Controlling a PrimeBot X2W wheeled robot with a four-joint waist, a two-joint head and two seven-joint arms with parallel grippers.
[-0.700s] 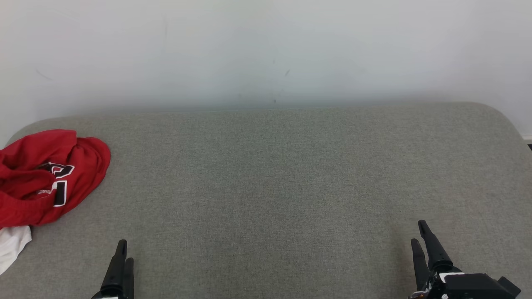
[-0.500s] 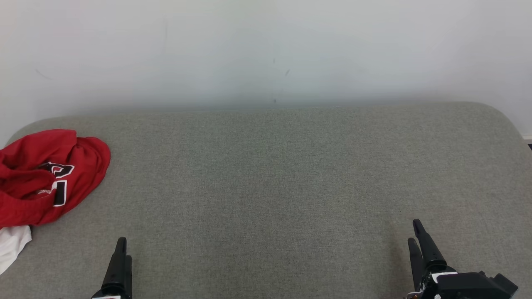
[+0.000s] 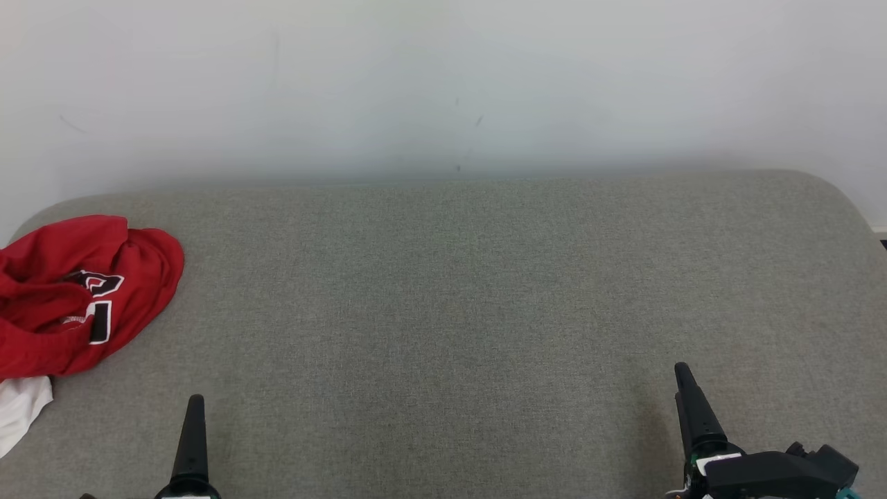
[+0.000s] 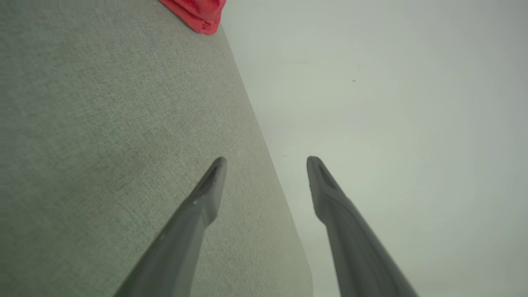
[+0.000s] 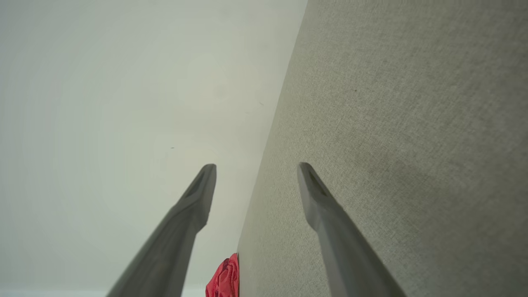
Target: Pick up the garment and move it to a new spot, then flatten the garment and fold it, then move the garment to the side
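1. Left gripper [image 4: 267,161] and right gripper [image 5: 256,166]: fingers spread open, empty. Both have just turned edge-on at the bottom corners of the head view, and the right has drifted left.
2. Red garment [image 3: 83,291] unmoved, crumpled at the left edge of the table [image 3: 443,291].
3. Pickup not begun; probably setting up the reach.

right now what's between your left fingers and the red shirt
Just bare grey cushion, seen in the head view, between the left fingers and the red shirt. A white cloth lies off to the side.
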